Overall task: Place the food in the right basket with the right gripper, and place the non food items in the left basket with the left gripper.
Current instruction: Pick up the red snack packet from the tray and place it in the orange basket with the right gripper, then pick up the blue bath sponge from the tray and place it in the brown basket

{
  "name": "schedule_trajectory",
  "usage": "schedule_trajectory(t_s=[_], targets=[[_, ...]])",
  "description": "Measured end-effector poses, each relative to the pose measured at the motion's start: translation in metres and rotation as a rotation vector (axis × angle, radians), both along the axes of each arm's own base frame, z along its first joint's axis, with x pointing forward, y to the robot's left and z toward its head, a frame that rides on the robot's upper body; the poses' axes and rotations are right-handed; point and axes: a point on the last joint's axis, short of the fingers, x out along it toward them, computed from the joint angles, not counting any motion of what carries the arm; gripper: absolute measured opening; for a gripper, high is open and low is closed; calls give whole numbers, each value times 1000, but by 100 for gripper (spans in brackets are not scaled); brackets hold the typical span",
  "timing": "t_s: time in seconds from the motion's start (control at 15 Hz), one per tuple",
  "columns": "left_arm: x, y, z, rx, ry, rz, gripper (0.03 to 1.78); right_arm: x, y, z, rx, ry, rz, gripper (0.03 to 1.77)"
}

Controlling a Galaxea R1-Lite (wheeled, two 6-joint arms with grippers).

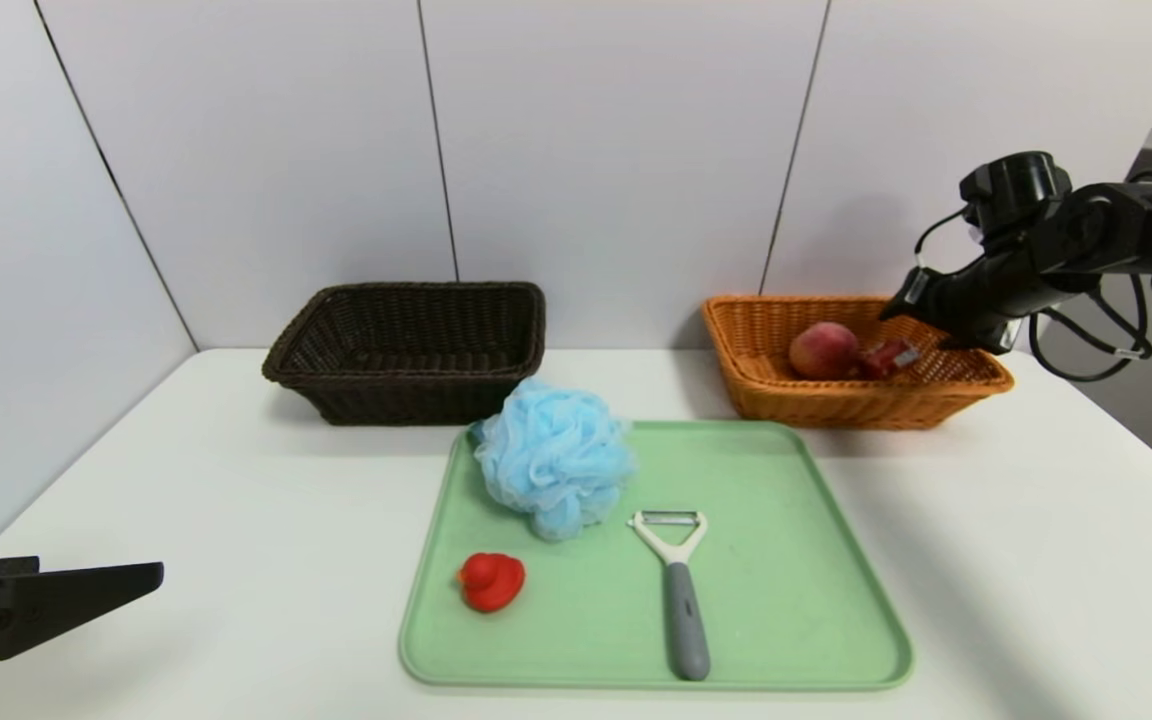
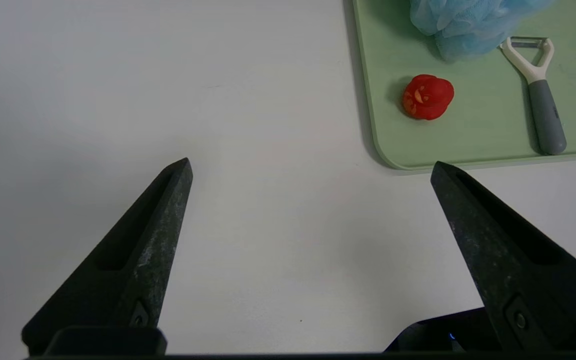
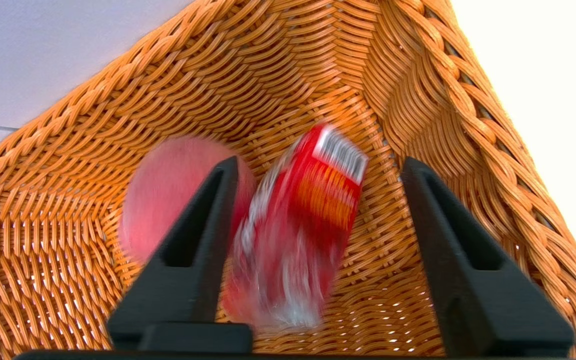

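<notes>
Lying in the right basket, drink carton points at its far corner.

The round pink-yellow peach and the motion-blurred, tilted red drink carton sit inside the orange basket at the table's far right. The empty dark brown basket stands far left. On the green tray, the blue pouf fills the far-left corner, the red duck sits near the left edge, and the peeler lies mid-tray.
</notes>
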Motion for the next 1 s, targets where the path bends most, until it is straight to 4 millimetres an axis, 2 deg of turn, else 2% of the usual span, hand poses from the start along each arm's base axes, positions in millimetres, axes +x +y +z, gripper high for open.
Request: schedule_trajectory(t_s=[0.13,0.27,0.53,0.73,1.0], targets=[[0,0,0,0,1,0,169,0,1,0,0,-2,3,131],[0,0,0,0,-1,1,169,-4,6,9,-1,-22,13,140],[3,0,5,-7,-37,1,169,-30,28,55,2,-125,68,152],[11,-2,15,-16,-69,5,169,-68,49,96,12,-183,123,158],[31,-6,37,-24,-95,7,169,-139,75,134,48,-131,231,164]])
